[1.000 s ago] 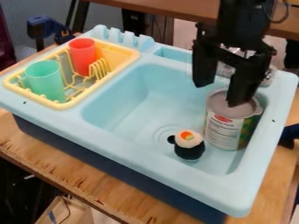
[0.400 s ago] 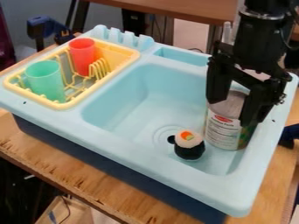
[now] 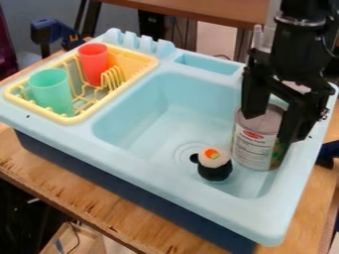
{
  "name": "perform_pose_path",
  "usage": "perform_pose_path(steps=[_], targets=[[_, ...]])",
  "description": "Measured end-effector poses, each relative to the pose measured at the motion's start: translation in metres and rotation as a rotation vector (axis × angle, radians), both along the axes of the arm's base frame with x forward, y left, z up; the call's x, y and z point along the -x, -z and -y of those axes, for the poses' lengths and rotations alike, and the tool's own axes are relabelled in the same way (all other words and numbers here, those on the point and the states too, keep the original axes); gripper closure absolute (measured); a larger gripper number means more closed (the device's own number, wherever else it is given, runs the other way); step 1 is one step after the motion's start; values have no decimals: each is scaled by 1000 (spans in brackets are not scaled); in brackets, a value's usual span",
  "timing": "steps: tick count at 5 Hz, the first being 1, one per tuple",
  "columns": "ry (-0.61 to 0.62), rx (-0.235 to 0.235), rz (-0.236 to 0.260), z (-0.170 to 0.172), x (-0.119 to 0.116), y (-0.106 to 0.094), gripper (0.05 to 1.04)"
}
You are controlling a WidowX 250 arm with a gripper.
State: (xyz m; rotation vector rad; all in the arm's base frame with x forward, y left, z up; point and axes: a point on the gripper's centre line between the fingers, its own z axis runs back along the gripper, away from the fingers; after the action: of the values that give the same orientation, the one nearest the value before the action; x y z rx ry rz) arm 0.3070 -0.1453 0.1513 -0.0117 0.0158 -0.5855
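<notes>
Hand [image 3: 271, 129] beside can [image 3: 254, 150], near rim [image 3: 299, 181].

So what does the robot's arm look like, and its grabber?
The arm is black, with a shiny silver ring around it and a thin dark cable curving at its side. The gripper is black too, with two thick, chunky fingers that look like blocky claws.

can [image 3: 254, 150] partly behind fingers [image 3: 292, 125], arm [image 3: 299, 47] cropped at top

1 can [image 3: 253, 149] | grey top, pale label | upright | in sink [image 3: 155, 130]
</notes>
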Motion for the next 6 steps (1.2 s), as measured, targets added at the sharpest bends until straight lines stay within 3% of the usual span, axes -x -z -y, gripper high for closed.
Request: perform_pose_path(steps=[1, 2, 4, 6], targets=[[40, -22, 17, -3, -4, 3, 83], [63, -31, -3, -6, -7, 12, 83], [45, -38, -27, -17, -15, 21, 83], [22, -54, -21, -17, -24, 23, 83]])
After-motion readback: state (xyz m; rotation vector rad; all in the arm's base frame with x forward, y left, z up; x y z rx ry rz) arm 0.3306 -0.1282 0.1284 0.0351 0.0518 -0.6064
